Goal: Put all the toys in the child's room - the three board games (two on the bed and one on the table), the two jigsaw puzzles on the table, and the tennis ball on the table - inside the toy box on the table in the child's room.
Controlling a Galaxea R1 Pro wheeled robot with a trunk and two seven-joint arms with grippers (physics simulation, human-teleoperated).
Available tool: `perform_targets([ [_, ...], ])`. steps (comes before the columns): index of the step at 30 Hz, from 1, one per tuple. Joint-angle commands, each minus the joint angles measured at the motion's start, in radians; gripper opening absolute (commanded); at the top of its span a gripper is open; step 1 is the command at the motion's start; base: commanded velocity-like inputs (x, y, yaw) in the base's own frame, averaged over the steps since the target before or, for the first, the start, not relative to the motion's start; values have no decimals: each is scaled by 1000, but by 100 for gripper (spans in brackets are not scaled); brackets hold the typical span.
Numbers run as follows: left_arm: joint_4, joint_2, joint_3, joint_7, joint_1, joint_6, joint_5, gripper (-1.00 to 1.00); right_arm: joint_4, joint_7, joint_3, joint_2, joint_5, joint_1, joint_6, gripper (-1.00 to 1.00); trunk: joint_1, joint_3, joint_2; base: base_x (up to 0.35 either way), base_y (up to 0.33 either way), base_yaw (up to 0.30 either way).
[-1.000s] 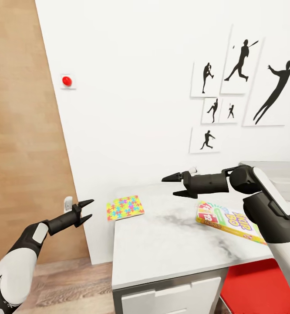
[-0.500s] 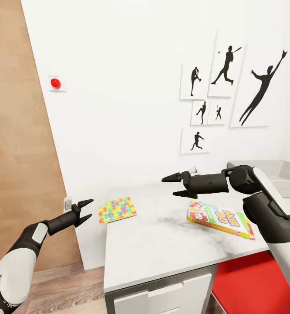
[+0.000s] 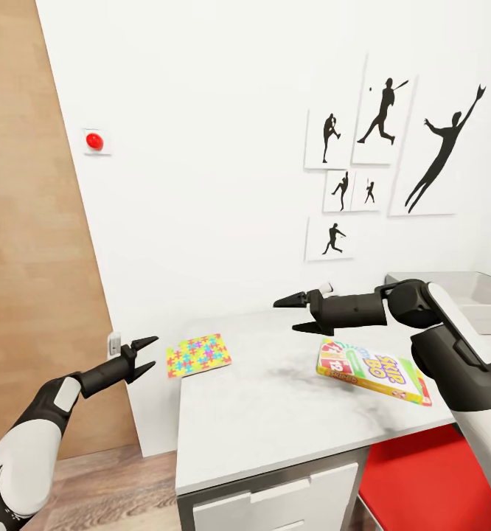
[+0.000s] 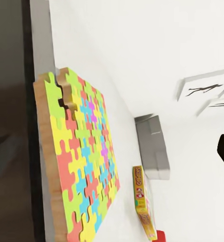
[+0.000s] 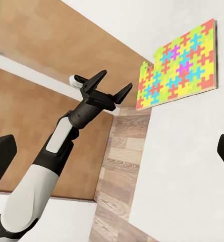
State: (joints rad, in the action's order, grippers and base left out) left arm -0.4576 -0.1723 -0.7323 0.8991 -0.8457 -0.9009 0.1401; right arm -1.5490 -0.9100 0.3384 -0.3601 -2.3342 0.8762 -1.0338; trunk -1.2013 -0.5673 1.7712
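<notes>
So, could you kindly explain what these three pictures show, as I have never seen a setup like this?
This is a simulated two-armed robot. The large picture comes from a camera on its head; the other two from cameras near each wrist. Its left tool hangs open beside the table's end, holding nothing. Its right tool is open above the light-grey marbled table, also empty. On the table lie a thin multicoloured jigsaw board at the corner and a flat yellow, green and red game box. A shallow light-grey bin sits further back. The left wrist picture views the jigsaw close up; the right wrist picture shows the left arm.
</notes>
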Motion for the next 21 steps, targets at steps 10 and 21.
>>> perform_targets([
  [10, 0, 0, -59, 7, -1, 5, -3, 100, 0, -10, 1, 0, -10, 1, 1, 100, 0, -1, 1, 0, 0, -1],
  [21, 0, 3, -77, 6, -1, 7, -4, 100, 0, -10, 1, 1, -10, 1, 1, 100, -11, -10, 22, 0, 0, 0],
])
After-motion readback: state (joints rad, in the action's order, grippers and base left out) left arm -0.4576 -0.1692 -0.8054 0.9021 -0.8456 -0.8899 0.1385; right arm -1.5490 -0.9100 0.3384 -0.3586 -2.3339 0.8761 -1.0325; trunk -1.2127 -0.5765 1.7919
